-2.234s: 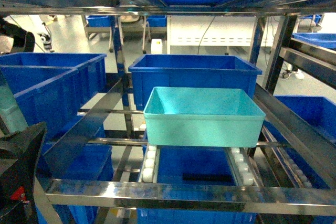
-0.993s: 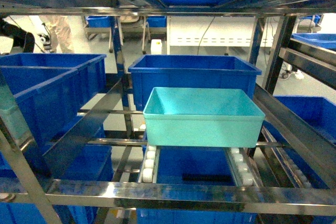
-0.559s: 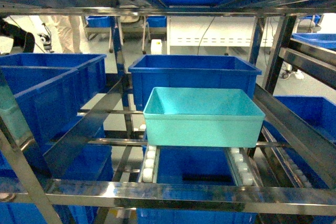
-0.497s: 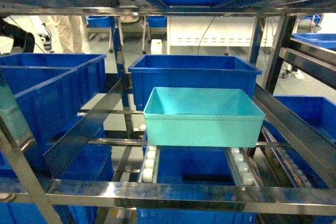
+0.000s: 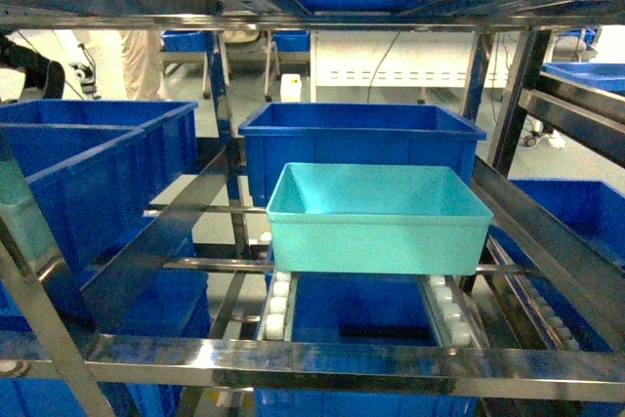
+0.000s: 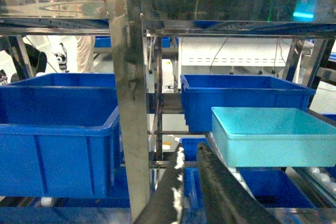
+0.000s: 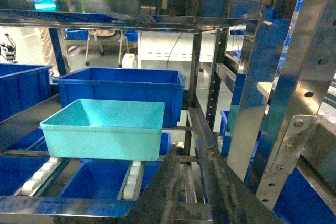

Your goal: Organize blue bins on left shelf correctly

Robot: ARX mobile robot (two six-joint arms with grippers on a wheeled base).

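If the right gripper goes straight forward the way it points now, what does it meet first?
Probably the steel rail of the shelf that runs straight ahead of the right gripper. The turquoise bin sits left of that line and the dark blue bin behind it. Depth is unclear here.

— What can you make out of the left end effector [image 6: 190,151]?

— Two long fingers [image 6: 223,195], dark charcoal and matte, rounded like padded bars and blurred from being so close to the camera. A ragged whitish streak runs along the inner edge of one finger, facing the gap.

— And the right end effector [image 7: 188,153]?

— It has the same build. Its pair of dark fingers [image 7: 231,198] look rougher, with a mottled grey-brown surface. They are broad nearest the wrist and narrow towards the tips. Finer details are too blurred to tell.
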